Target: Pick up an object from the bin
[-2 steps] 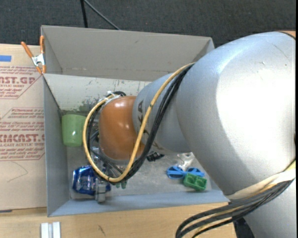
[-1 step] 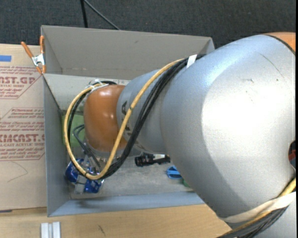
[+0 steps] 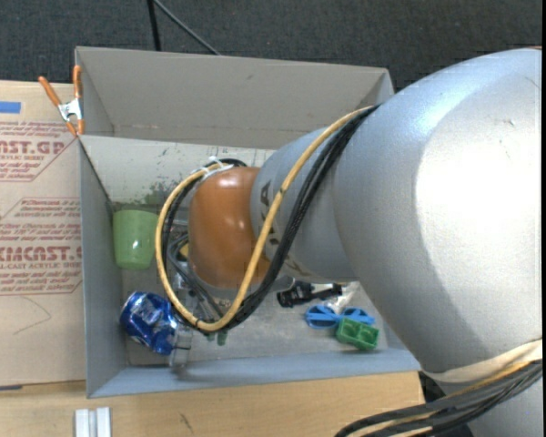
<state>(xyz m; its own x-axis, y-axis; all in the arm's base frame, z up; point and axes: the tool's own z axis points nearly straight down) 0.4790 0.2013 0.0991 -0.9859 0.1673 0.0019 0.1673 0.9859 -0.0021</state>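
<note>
Although the orange wrist cover [image 3: 220,226] and looped cables [image 3: 166,235] hide most of it in the camera view, the gripper [image 3: 198,328] hangs low near the six o'clock wall of the bin [image 3: 96,280], and whether it is open or closed cannot be told. Nearest is a crumpled blue shiny drink can, just beside it at nine o'clock, its long axis running roughly ten to four. A pale green cup [image 3: 134,238] lies farther off at eleven. A black piece [image 3: 302,292], blue clip [image 3: 328,316] and green block [image 3: 358,334] sit toward three.
</note>
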